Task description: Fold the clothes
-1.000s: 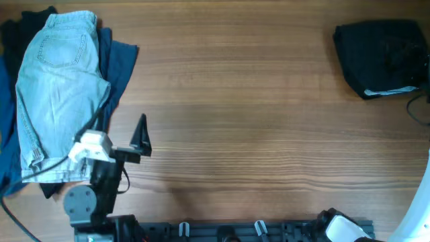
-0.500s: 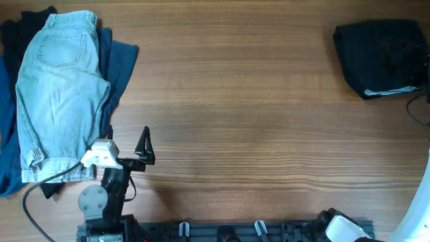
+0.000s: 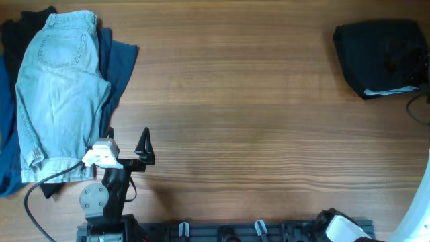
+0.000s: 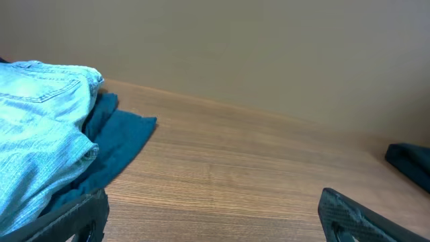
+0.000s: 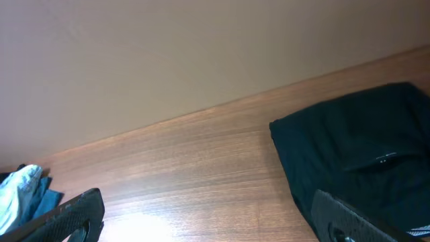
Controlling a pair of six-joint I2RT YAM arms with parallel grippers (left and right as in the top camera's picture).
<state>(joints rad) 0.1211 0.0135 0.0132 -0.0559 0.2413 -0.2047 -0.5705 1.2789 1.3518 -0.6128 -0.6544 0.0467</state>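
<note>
A pair of light blue denim shorts [image 3: 60,87] lies on top of a pile of dark blue and black clothes [image 3: 117,64] at the table's left; it also shows in the left wrist view [image 4: 33,134]. A folded black garment [image 3: 379,57] lies at the far right, seen too in the right wrist view [image 5: 363,154]. My left gripper [image 3: 127,144] is open and empty just right of the shorts' hem, its fingers wide apart [image 4: 215,215]. My right gripper [image 5: 208,218] is open and empty; in the overhead view its fingers show at the top right, over the black garment.
A black cable [image 3: 418,107] runs off the right edge near the black garment. The arm mounts and rail [image 3: 228,230] sit along the table's front edge. Bare wood [image 3: 248,121] spans the middle of the table.
My left gripper drew back toward the front edge and a little right during the first half second, then stayed still. The clothes have not moved.
</note>
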